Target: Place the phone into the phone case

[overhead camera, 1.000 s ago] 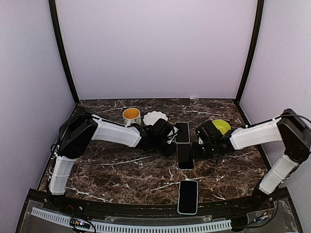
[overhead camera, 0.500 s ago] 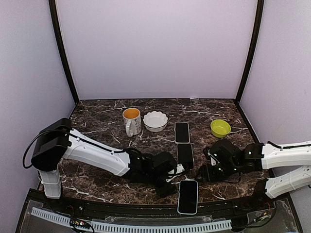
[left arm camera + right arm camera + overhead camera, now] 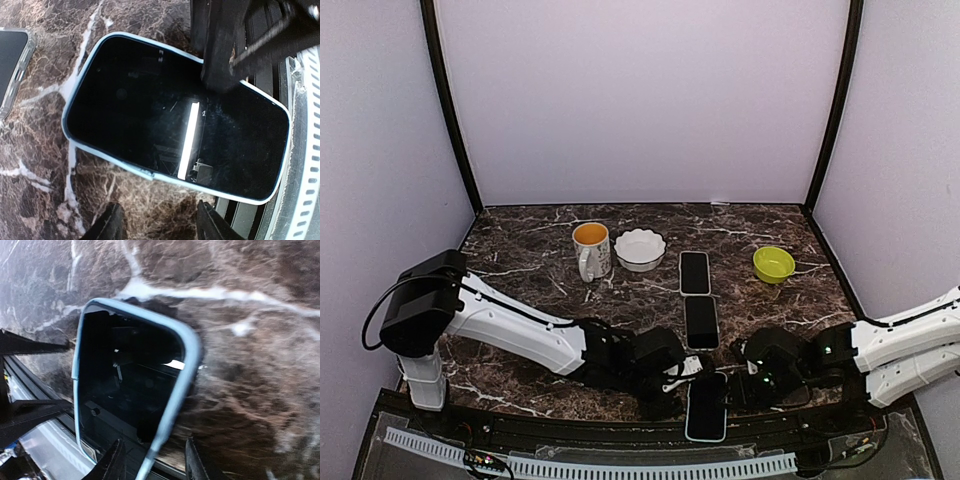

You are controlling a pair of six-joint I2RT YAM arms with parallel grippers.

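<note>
High rear overview, both wrist views close above blue-rimmed phone (image 3: pixel 175 130)

Left fingers (image 3: pixel 111 226) and right fingers (image 3: pixel 113 463) drawn back, now flanking nearest phone (image 3: pixel 706 405)

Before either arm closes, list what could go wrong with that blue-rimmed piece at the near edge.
1. The blue-rimmed piece lies partly over the black rail at the table's near edge; a nudge could push it off.
2. The left gripper and right gripper flank it closely and may collide.
3. The right gripper's open fingers straddle only its rim; closing there might tip it.
</note>
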